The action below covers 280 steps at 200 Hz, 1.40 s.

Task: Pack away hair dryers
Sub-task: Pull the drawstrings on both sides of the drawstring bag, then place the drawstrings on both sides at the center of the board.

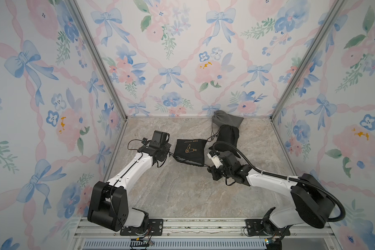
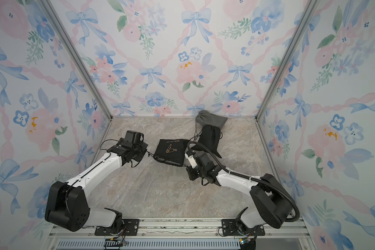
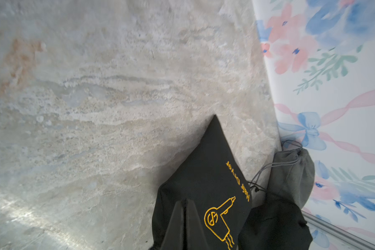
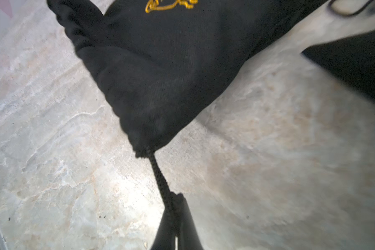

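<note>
Dryers hidden; can't tell which pouch holds one. Bulging gold-print black pouch (image 1: 189,152) lies between both tools. Grey pouch (image 1: 226,119) and second black pouch (image 1: 227,134) beyond right tool (image 4: 175,214), by back wall. Open table (image 1: 182,194) in front of both tools. Right tool clamped on taut drawstring (image 4: 160,175); left tool (image 3: 185,203) closed on second cord (image 1: 171,154).

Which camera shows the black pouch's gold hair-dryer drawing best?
Left wrist view: the gold drawing is large and nearly whole. Both top views show it tiny; the right wrist view catches only its edge.
</note>
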Each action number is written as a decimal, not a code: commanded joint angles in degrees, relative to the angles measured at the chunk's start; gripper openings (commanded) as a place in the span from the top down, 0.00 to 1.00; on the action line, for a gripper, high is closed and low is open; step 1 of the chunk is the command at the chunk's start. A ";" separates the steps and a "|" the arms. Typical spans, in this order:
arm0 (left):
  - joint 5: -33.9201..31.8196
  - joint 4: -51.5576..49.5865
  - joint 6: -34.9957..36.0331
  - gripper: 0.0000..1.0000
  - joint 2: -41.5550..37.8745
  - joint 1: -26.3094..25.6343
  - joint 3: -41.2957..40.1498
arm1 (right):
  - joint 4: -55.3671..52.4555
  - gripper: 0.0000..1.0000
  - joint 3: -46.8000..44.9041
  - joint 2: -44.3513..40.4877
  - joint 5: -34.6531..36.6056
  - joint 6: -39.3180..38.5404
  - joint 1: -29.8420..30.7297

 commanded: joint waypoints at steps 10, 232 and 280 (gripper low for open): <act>-5.54 -0.72 6.97 1.00 -1.81 2.42 3.00 | -9.66 1.00 2.29 -6.45 17.11 0.60 -1.81; -14.48 -0.80 41.85 1.00 28.09 13.39 35.01 | -12.86 1.00 36.45 15.51 17.24 -3.84 -25.04; -13.01 -0.78 43.91 1.00 38.89 13.39 45.90 | -10.38 1.00 46.43 26.44 15.20 -4.38 -25.23</act>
